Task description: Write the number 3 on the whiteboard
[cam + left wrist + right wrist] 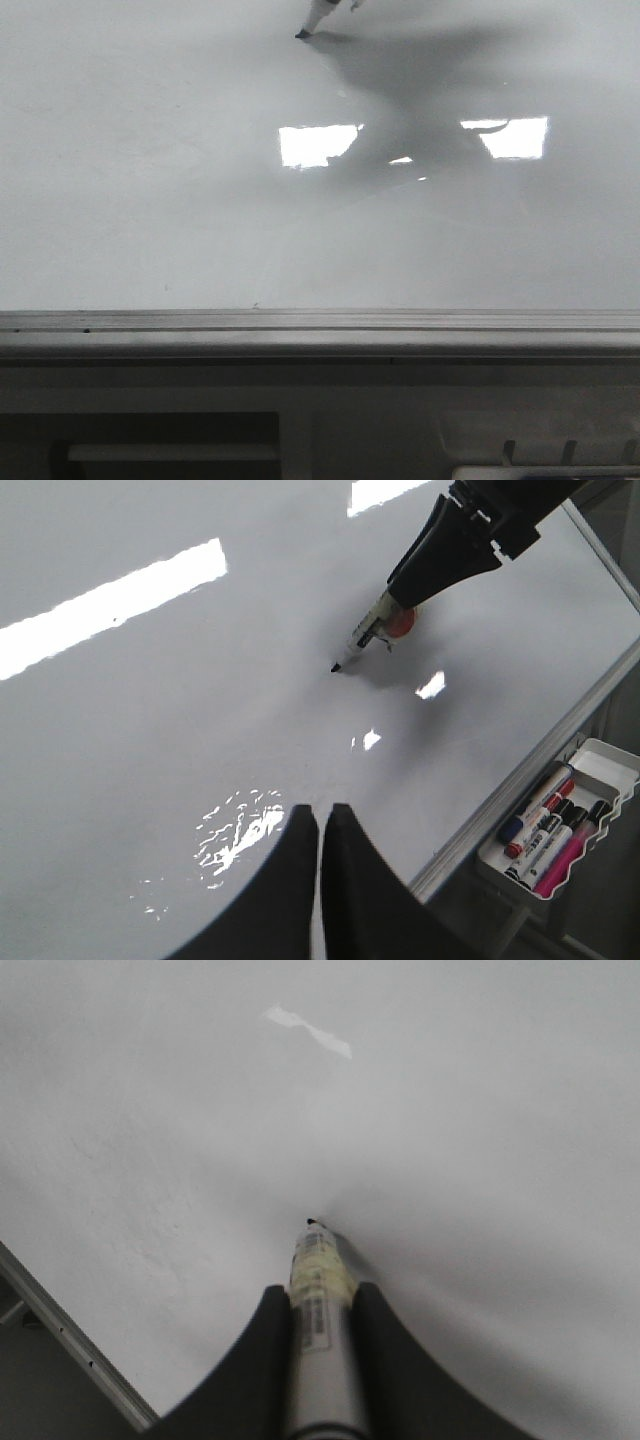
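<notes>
A marker (318, 1320) is clamped between the black fingers (392, 1360) of the right gripper (322, 1305), its dark tip set against the whiteboard (450, 1140). No drawn stroke can be made out on the board. The left gripper (320, 825) is held above the board, its jaws pressed together on nothing. Beyond the board's metal rail (520, 780), spare markers (548, 832) are kept in a white tray (612, 765).

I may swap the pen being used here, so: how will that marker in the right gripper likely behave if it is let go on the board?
The marker looks round-barrelled, so it would probably roll on the glossy whiteboard. It seems stiff and light. The right gripper clamps its smooth barrel, so it may slip under pressure.
</notes>
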